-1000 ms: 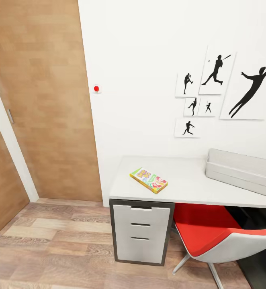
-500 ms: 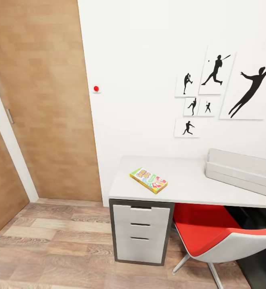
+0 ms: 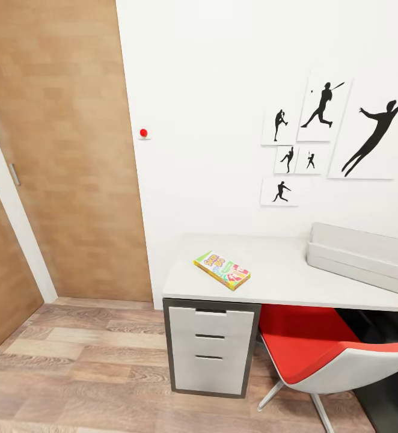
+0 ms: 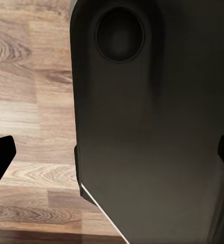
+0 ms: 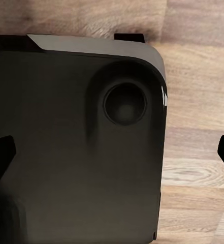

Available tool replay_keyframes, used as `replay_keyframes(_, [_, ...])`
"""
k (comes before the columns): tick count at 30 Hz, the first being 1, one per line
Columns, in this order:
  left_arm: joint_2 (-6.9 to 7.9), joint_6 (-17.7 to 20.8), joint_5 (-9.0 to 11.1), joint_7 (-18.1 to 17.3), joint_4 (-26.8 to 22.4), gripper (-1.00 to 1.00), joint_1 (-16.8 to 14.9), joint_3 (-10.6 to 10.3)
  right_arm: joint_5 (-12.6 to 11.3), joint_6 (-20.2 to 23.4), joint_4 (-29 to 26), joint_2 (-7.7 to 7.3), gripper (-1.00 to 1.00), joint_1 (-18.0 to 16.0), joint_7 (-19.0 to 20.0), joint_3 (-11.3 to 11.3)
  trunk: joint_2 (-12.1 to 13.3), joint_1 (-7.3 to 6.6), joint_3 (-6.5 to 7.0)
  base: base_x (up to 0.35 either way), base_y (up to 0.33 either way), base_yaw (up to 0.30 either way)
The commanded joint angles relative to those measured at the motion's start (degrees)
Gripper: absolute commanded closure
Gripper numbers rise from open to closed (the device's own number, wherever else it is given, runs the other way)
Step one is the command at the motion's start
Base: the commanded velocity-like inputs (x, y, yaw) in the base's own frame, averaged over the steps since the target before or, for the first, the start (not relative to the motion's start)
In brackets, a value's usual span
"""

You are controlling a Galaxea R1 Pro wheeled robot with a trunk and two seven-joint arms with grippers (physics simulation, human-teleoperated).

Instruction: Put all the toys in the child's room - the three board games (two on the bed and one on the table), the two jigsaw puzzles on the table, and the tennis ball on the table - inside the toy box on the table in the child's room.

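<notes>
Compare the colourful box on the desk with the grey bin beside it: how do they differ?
The board game box is flat, closed and brightly printed; the toy box is plain grey, open-topped and taller. The board game box is far smaller and lies near the desk's left end; the toy box runs off the right edge of the head view. Both rest on the desk.

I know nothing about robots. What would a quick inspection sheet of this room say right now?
Surface: white desk with drawers, against the wall.
Job's things: colourful board game flat on the desk; grey toy box at the desk's right.
Clutter: nothing seen.
Pincers: left pincer and right pincer open, empty, over the robot's dark base.
Cables: nothing seen.
Surroundings: red chair, wooden doors, silhouette pictures, wood floor.
</notes>
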Motion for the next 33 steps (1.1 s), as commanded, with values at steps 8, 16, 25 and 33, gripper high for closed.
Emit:
replay_keyframes(8, [0.0,0.0,0.0,0.0,-0.1,-1.0,0.0,0.0,0.0,0.0,0.0,0.01,-1.0,0.0,0.0,0.0,0.0,0.0,-0.04,0.0,0.0,-0.03])
replay_keyframes(16, [-0.04,-0.1,-0.1,0.0,-0.4,-1.0,-0.3,0.0,0.0,0.1,-0.3,-0.43,-1.0,-1.7,0.1,0.0,0.0,0.0,-0.04,0.0,0.0,-0.093])
replay_keyframes(25, [-0.06,-0.1,-0.2,0.0,-0.6,-1.0,-0.6,0.0,0.0,0.2,-0.5,-0.58,-1.0,-3.0,0.0,0.0,0.0,0.0,-0.04,0.0,0.0,-0.231])
replay_keyframes(33, [-0.07,-0.1,-0.2,0.2,-0.6,-1.0,-0.7,0.0,0.0,0.2,-0.6,-0.61,-1.0,-3.3,0.1,0.1,0.0,0.0,-0.04,0.0,0.0,-0.271])
